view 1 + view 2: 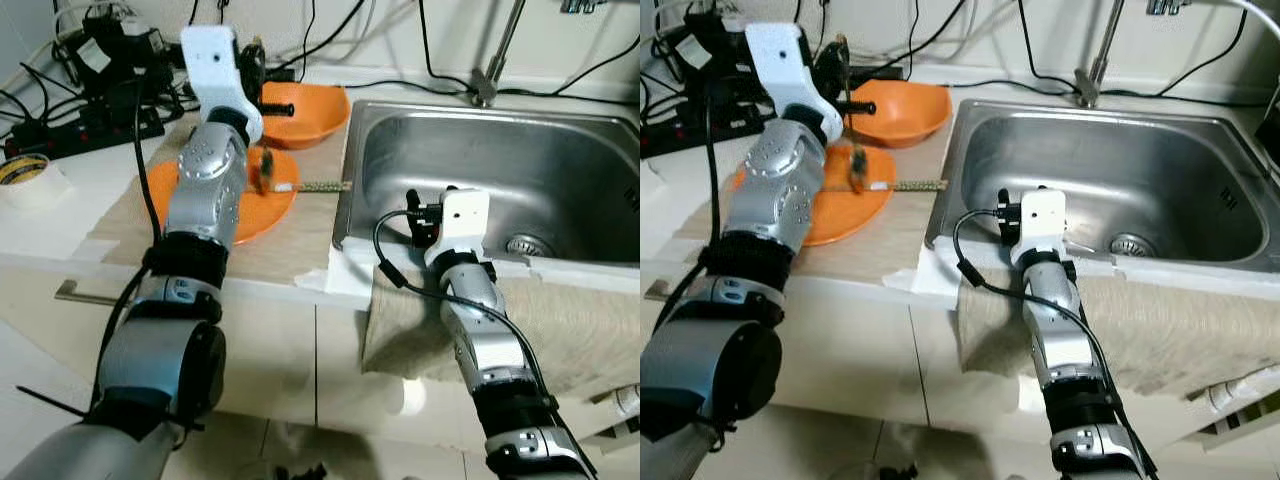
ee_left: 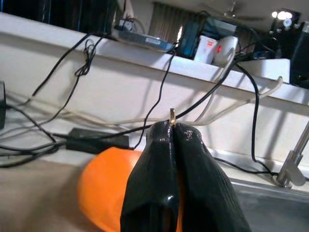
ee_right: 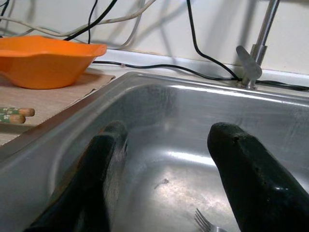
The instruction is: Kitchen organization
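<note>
With a thin metal utensil (image 2: 172,114) pinched in the clenched left gripper (image 2: 173,133) above the orange bowl (image 1: 305,112), w/ right gripper (image 3: 164,159) released over the sink (image 1: 560,150), it should be lowered slowly & kept level.

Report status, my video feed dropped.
Left gripper jaws shut on a thin utensil, above orange bowl. Right gripper jaws open over sink; fork in basin. Nothing blocking.

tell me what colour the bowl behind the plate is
Orange. The bowl shows best in the right wrist view, sitting on the counter beside the sink.
</note>
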Motion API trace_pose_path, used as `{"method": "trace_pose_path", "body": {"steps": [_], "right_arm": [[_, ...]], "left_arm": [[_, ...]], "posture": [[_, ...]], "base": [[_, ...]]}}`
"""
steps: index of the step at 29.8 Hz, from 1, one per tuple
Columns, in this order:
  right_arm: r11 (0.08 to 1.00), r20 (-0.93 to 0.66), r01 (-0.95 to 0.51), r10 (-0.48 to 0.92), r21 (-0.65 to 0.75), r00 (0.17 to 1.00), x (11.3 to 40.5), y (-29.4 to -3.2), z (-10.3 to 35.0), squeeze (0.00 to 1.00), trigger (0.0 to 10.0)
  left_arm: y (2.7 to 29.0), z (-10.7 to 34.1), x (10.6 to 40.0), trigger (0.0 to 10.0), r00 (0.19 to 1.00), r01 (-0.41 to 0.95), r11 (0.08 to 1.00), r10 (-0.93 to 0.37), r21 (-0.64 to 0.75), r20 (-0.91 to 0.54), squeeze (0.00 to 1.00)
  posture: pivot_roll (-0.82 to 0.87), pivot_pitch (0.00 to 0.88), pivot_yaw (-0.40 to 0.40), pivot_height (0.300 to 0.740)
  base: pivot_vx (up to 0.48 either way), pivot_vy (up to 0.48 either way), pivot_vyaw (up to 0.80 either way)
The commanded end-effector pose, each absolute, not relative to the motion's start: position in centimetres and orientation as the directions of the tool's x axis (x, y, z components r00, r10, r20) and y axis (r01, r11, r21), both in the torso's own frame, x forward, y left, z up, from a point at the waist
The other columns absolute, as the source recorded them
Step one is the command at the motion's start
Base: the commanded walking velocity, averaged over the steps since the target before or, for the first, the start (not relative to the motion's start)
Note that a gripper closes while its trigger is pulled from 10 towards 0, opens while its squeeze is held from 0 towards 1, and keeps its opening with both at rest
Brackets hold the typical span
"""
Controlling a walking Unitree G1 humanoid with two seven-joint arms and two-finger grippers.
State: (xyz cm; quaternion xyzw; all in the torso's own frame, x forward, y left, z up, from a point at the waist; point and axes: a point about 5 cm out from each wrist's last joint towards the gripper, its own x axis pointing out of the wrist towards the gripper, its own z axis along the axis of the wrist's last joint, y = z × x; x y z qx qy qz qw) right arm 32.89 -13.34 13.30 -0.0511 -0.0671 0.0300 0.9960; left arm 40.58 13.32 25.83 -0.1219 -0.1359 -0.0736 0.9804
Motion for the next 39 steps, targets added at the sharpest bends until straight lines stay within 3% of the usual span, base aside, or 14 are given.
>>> {"method": "trace_pose_path", "body": {"steps": [1,15,17,18,19,21,23,24,26,28,39], "right_arm": [[0.992,0.102,-0.067,0.077,-0.104,0.992,32.8,-13.1,12.6,0.00,10.0],[0.993,0.097,-0.067,0.077,-0.100,0.992,32.6,-13.1,12.4,0.00,10.0],[0.993,0.094,-0.073,0.082,-0.095,0.992,32.6,-13.0,12.3,0.00,10.0],[0.993,0.089,-0.084,0.091,-0.082,0.992,32.6,-12.8,12.3,0.00,10.0],[0.993,0.089,-0.084,0.091,-0.082,0.992,32.6,-12.8,12.3,0.00,10.0],[0.993,0.060,-0.116,0.117,-0.011,0.991,32.7,-12.3,12.0,0.00,10.0],[0.992,0.050,-0.123,0.122,0.015,0.991,32.7,-12.2,11.9,0.00,10.0],[0.983,0.005,-0.141,0.142,0.119,0.990,33.0,-11.9,11.6,0.00,10.0],[0.976,-0.009,-0.148,0.152,0.158,0.988,33.1,-11.8,11.5,0.00,10.0],[0.937,-0.038,-0.175,0.195,0.303,0.980,33.6,-11.2,11.7,0.00,10.0],[0.840,0.003,-0.320,0.355,0.439,0.935,34.4,-9.1,13.7,0.00,10.0]], "left_arm": [[13.0,27.2,40.7,0.0,0.943,0.206,0.945,-0.122,-0.255,0.309,0.00],[9.9,29.8,39.3,0.0,0.858,0.301,0.948,-0.315,0.098,0.407,0.00],[8.9,30.2,38.6,0.0,0.821,0.309,0.925,-0.377,0.222,0.430,0.00],[7.9,30.3,37.9,0.0,0.783,0.295,0.886,-0.439,0.357,0.442,0.00],[7.9,30.3,37.9,0.0,0.783,0.295,0.886,-0.439,0.357,0.442,0.00],[6.4,30.0,36.9,0.0,0.727,0.274,0.808,-0.529,0.521,0.438,0.00],[6.1,29.9,36.6,0.0,0.714,0.265,0.785,-0.550,0.560,0.433,0.00],[5.4,29.3,36.0,0.0,0.687,0.262,0.735,-0.597,0.625,0.414,0.00],[5.2,29.1,35.8,0.0,0.680,0.264,0.720,-0.611,0.642,0.406,0.00],[4.6,28.6,35.2,0.0,0.656,0.248,0.677,-0.644,0.693,0.394,0.00],[4.1,28.9,34.4,0.0,0.620,0.208,0.654,-0.663,0.727,0.419,0.00]], "posture": [[-0.02,0.000,0.028,0.732],[-0.02,0.000,0.033,0.732],[-0.02,0.000,0.033,0.732],[-0.02,0.000,0.033,0.732],[-0.02,0.000,0.033,0.732],[-0.01,0.000,0.034,0.732],[-0.01,0.000,0.034,0.732],[-0.01,0.000,0.036,0.732],[-0.01,0.000,0.036,0.732],[-0.01,0.000,0.037,0.732],[0.00,0.000,0.031,0.732]], "base": [[0.000,0.000,0.00],[0.000,0.000,0.00],[0.000,0.000,0.00],[0.000,0.000,0.00],[0.000,0.000,0.00],[0.000,0.000,0.00],[0.000,0.000,0.00],[0.000,0.000,0.00],[0.000,0.000,0.00],[0.000,0.000,0.00],[0.000,0.000,0.00]]}}
